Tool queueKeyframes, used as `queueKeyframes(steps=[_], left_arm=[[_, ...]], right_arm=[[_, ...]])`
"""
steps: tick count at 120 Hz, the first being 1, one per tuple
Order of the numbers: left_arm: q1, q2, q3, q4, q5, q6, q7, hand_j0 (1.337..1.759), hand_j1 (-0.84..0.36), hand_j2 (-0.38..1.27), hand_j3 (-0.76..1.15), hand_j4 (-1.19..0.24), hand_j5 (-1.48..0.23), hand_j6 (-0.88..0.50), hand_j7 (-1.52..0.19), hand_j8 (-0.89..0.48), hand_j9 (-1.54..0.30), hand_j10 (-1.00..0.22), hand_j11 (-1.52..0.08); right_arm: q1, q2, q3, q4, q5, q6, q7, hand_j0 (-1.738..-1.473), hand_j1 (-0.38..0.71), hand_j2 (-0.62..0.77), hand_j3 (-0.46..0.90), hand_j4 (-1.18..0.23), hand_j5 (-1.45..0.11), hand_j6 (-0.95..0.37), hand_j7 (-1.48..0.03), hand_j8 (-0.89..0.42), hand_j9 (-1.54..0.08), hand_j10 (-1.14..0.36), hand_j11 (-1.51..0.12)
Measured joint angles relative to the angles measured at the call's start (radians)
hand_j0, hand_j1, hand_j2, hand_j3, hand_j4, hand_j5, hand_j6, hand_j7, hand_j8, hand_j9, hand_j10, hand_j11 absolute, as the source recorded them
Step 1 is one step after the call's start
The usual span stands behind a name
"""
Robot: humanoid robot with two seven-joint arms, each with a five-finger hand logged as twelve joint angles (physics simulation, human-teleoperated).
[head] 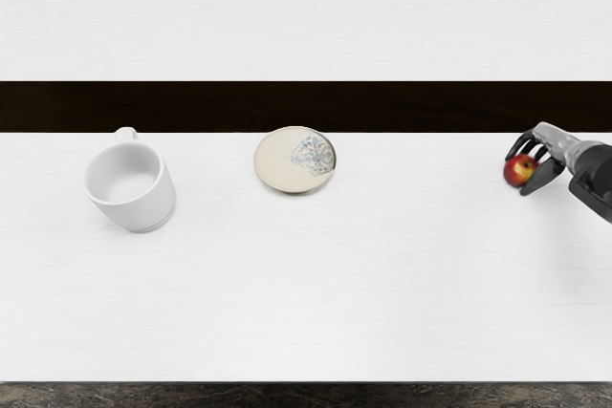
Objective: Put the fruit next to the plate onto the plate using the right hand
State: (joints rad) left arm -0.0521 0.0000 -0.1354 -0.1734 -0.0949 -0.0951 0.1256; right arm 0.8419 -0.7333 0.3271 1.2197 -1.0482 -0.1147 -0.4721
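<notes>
A small red and yellow apple [518,170] sits at the far right of the white table, inside the curled fingers of my right hand [532,161], whose arm enters from the right edge. The fingers wrap over the apple's top and right side; whether it rests on the table or hangs just above it I cannot tell. The plate [282,161], cream with a blue-grey pattern on its right half, lies near the table's back edge in the middle, well to the left of the apple. It holds nothing.
A white mug [129,183] stands upright at the left of the table [316,274]. A dark gap runs behind the table's back edge, with a second white surface [306,26] beyond it.
</notes>
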Motion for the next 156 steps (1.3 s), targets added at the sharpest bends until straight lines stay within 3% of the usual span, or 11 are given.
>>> queueKeyframes(steps=[54,84,116,156], left_arm=[[0.0,0.0,0.0,0.0,0.0,0.0,0.0,1.658,0.35,0.0,0.0,0.0,0.0,0.0,0.0,0.0,0.0,0.0,0.0],[0.0,0.0,0.0,0.0,0.0,0.0,0.0,1.658,0.35,0.0,0.0,0.0,0.0,0.0,0.0,0.0,0.0,0.0,0.0],[0.0,0.0,0.0,0.0,0.0,0.0,0.0,1.658,0.35,0.0,0.0,0.0,0.0,0.0,0.0,0.0,0.0,0.0,0.0],[0.0,0.0,0.0,0.0,0.0,0.0,0.0,1.658,0.35,0.0,0.0,0.0,0.0,0.0,0.0,0.0,0.0,0.0,0.0]], right_arm=[[0.019,-0.011,0.065,0.002,0.088,0.13,0.0,-1.648,0.18,0.16,0.0,-0.68,-1.0,-0.47,-0.99,-0.55,-1.01,-0.75,-1.01],[0.031,-0.005,0.125,0.03,0.16,0.21,0.0,-1.65,0.24,0.26,0.0,-0.65,-1.01,-0.44,-0.99,-0.53,-1.01,-0.75,-1.01],[0.072,0.056,0.152,0.045,0.228,0.263,0.001,-1.651,0.21,0.19,0.0,-0.66,-1.01,-0.45,-0.99,-0.53,-1.01,-0.75,-1.01],[0.113,0.143,0.166,0.047,0.277,0.3,0.001,-1.652,0.26,0.29,0.0,-0.63,-1.0,-0.42,-0.99,-0.51,-1.01,-0.75,-1.01]])
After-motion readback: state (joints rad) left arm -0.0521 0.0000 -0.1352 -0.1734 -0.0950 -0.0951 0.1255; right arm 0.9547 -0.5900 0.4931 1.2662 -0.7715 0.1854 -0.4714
